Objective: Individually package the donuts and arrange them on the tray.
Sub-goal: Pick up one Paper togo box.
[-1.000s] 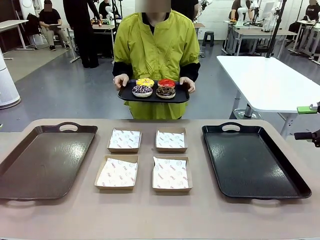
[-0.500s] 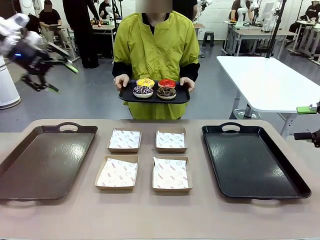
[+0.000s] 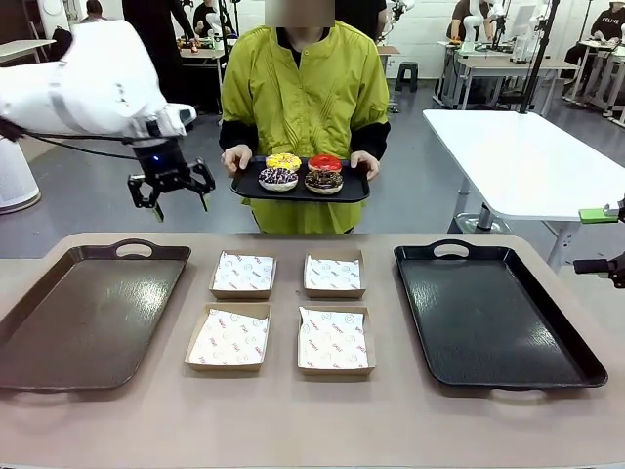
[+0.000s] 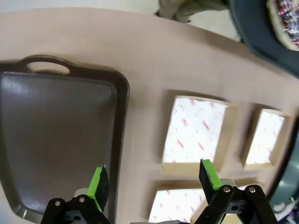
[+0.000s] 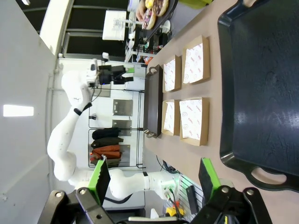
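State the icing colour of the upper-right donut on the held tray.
Glossy red donut; clearest in the front view.

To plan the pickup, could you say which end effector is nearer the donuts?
Left: the left end effector hangs just left of the donuts; the right end effector is far to their right.

Sprinkled donut half off-frame

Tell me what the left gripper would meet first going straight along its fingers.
The left gripper, open and empty, would probably meet bare table between the brown tray and the far-left box, though it might clip that box's edge; depth is unclear.
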Robot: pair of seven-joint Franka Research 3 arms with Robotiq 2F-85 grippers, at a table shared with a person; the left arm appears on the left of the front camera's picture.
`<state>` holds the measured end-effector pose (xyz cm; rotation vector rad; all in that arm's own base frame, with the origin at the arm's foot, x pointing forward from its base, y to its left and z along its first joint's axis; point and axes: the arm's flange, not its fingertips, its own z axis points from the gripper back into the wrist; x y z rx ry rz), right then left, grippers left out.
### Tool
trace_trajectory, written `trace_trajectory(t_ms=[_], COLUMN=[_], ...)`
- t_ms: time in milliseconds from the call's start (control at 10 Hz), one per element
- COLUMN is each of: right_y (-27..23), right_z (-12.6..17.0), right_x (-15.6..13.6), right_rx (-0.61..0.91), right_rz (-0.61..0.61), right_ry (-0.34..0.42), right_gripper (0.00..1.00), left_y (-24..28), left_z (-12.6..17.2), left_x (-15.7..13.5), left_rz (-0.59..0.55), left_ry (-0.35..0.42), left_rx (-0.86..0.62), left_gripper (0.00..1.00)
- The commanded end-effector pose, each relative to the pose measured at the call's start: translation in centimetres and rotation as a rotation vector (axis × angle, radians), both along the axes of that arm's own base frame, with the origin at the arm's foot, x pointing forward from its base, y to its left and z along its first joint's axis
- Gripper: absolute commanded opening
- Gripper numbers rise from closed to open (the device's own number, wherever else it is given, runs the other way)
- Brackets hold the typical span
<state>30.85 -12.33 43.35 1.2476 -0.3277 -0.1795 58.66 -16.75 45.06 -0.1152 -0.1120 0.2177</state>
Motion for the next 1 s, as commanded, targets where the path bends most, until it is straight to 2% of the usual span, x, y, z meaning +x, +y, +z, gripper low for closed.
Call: trace_trajectory(t_ms=[0,400,500,600,900], right_y=[0.0,0.0,0.0,0.0,0.0], right_z=[0.0,0.0,0.0,0.0,0.0], right_x=[0.1,0.1,0.1,0.1,0.1], right_rx=[0.02,0.02,0.02,0.02,0.02], right_rz=[-0.001,-0.001,-0.001,-0.001,-0.001], right_ry=[-0.007,-0.007,-0.007,-0.007,-0.007], right_gripper=[1.0,1.0,1.0,1.0,1.0], left_y=[-2.3,-5.8,-5.4,-5.9,-5.9], left_z=[-1.2,-5.2,-4.9,-5.5,-5.5], left_x=[3.5,3.1,2.0,2.3,2.3], left_rz=[-0.008,-0.118,-0.131,-0.095,-0.095], left_ry=[0.022,0.051,0.057,0.045,0.045], left_rx=[0.09,0.09,0.073,0.076,0.076], left_gripper=[1.0,1.0,1.0,1.0,1.0])
